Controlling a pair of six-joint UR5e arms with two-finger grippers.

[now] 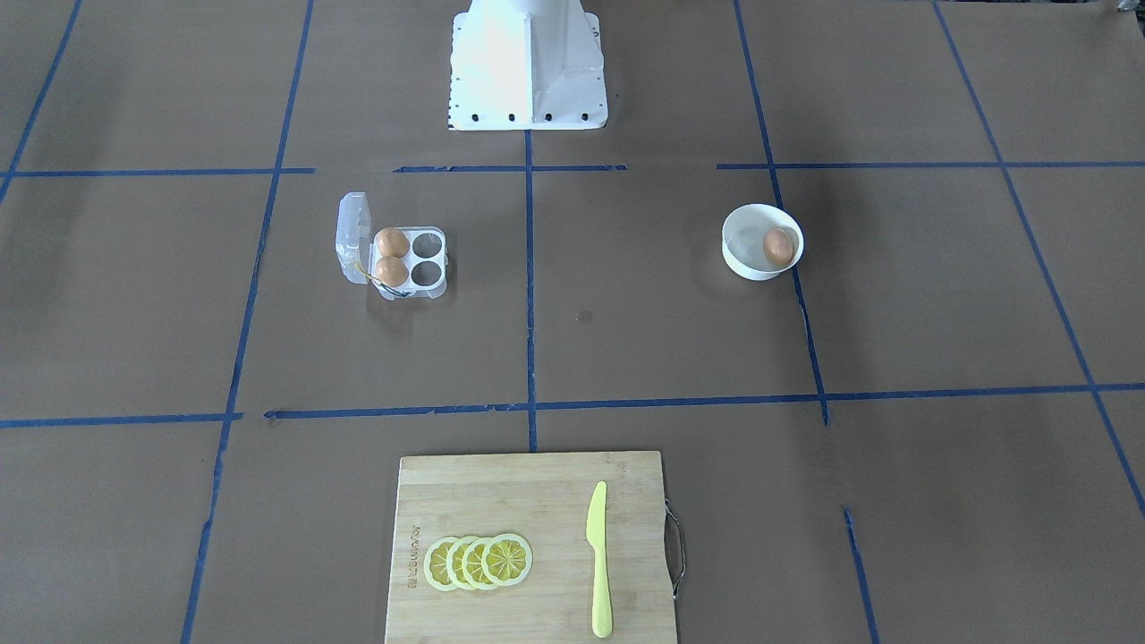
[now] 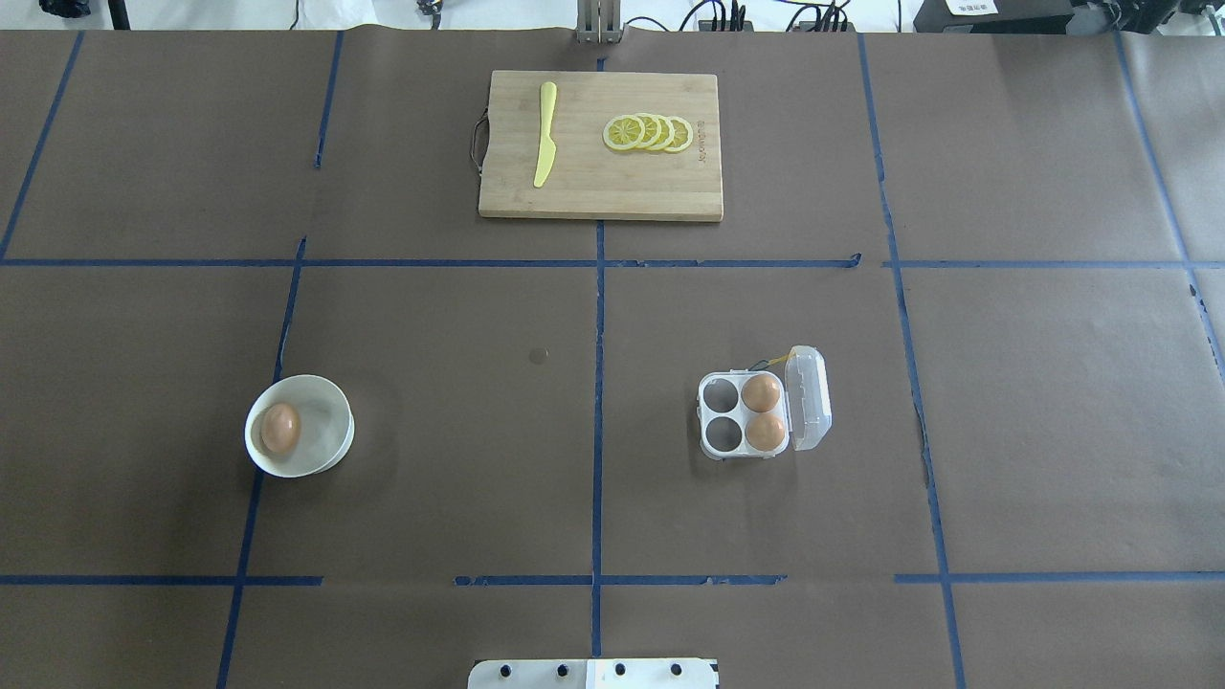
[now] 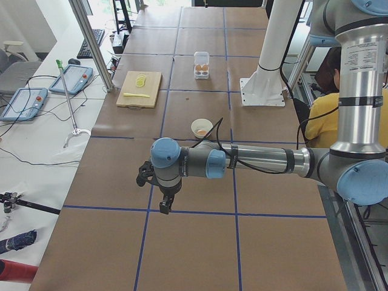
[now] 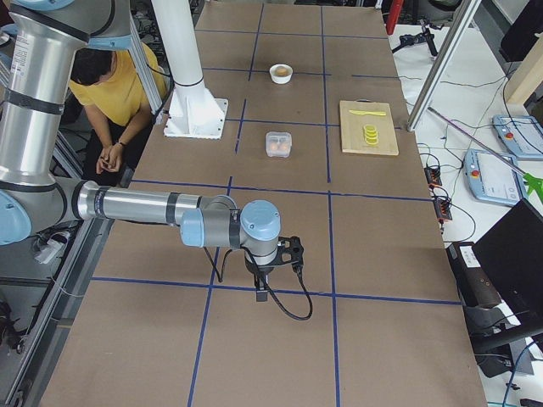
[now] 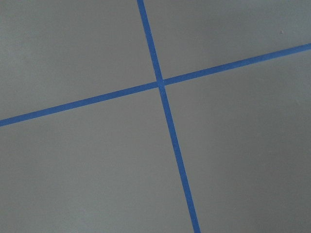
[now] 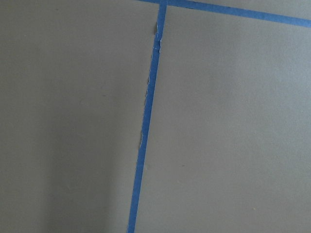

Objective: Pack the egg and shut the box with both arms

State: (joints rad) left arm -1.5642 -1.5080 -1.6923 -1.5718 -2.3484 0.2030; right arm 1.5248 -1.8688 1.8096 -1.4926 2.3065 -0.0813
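One brown egg (image 2: 280, 428) lies in a round white bowl (image 2: 327, 431) on the robot's left side; it also shows in the front-facing view (image 1: 778, 245). The clear four-cell box (image 2: 744, 417) stands on the right side with its lid (image 2: 810, 397) open. Two eggs (image 2: 762, 392) (image 2: 765, 432) fill the cells by the hinge; the other two cells are empty. The left gripper (image 3: 164, 206) shows only in the left side view, the right gripper (image 4: 260, 292) only in the right side view. Both hang over bare paper, far from egg and box. Both are wide open.
A wooden cutting board (image 2: 593, 196) with a yellow knife (image 2: 545, 134) and lemon slices (image 2: 649, 133) lies at the table's far edge. The white base block (image 1: 528, 67) stands at the robot's side. Blue tape lines cross the brown paper. The wrist views show only paper and tape.
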